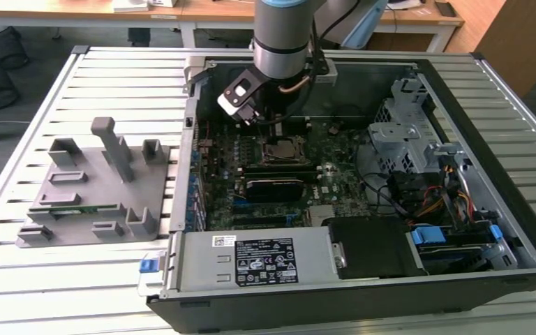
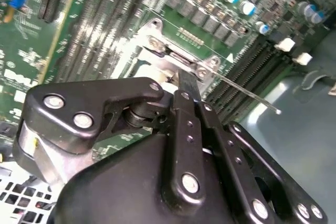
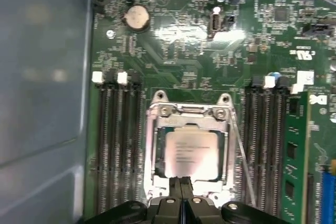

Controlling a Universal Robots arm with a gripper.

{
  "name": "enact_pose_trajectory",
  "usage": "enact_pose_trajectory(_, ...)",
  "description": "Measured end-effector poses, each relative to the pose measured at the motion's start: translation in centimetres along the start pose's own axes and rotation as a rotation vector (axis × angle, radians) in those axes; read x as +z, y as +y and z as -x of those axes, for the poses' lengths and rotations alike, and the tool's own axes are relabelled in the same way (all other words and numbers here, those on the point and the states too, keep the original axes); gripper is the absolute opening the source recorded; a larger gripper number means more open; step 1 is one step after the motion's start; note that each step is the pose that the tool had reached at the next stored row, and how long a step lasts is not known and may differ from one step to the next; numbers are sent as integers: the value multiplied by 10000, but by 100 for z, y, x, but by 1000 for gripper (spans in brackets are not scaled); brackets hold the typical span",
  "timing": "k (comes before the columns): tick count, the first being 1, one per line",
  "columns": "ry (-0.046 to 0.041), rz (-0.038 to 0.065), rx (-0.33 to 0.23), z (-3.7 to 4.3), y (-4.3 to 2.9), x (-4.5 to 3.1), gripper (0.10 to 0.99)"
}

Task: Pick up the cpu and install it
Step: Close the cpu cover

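Your cpu [image 3: 190, 149] lay in the socket [image 3: 155, 145], mid-frame in the exterior view. The fingers [image 3: 175, 187], pressed together and empty, hovered at its edge. Placement looked done, but the lever [image 3: 242, 156] seemed unlatched.

Straight above the cpu [image 3: 191, 153] the way down is open; the closed jaws sit over one edge of it. The socket frame [image 3: 155, 145] rings it closely, and a thin lever [image 3: 240, 145] runs just beside. Low memory slots [image 3: 113, 145] flank both sides. The case wall [image 3: 42, 77] stands beyond them, and the drive cage [image 1: 403, 136] rises on the exterior view's right.
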State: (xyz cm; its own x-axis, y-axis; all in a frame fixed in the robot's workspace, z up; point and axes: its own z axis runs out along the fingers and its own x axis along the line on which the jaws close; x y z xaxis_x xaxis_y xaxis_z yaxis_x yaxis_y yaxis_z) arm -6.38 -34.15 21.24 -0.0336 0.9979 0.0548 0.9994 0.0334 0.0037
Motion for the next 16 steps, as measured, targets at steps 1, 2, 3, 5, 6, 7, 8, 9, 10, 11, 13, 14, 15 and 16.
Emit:
enact_pose_trajectory(1, 10, 1, 0, 11, 15, -1, 106)
enact_pose_trajectory(2, 24, -1, 0, 18, 37, -1, 106)
enact_pose_trajectory(3, 42, -3, 0, 23, 63, -1, 106)
enact_pose_trajectory(5, 66, -5, 1, 27, 117, 0, 106)
enact_pose_trajectory(6, 70, -7, 0, 28, 140, -1, 106)
enact_pose_trajectory(7, 70, -10, 1, 30, 166, 0, 106)
enact_pose_trajectory(8, 70, -12, 0, 30, 186, 0, 106)
enact_pose_trajectory(9, 70, -13, 1, 31, 206, 0, 106)
enact_pose_trajectory(10, 70, -14, 1, 32, 223, 0, 106)
enact_pose_trajectory(11, 70, -14, 0, 32, 238, 0, 106)
enact_pose_trajectory(13, 71, -15, 0, 33, 254, 1, 106)
enact_pose_trajectory(14, 70, -15, 1, 33, 259, 1, 106)
enact_pose_trajectory(15, 70, -16, 1, 33, 263, 1, 106)
enact_pose_trajectory(16, 71, -15, 1, 33, 268, 1, 106)
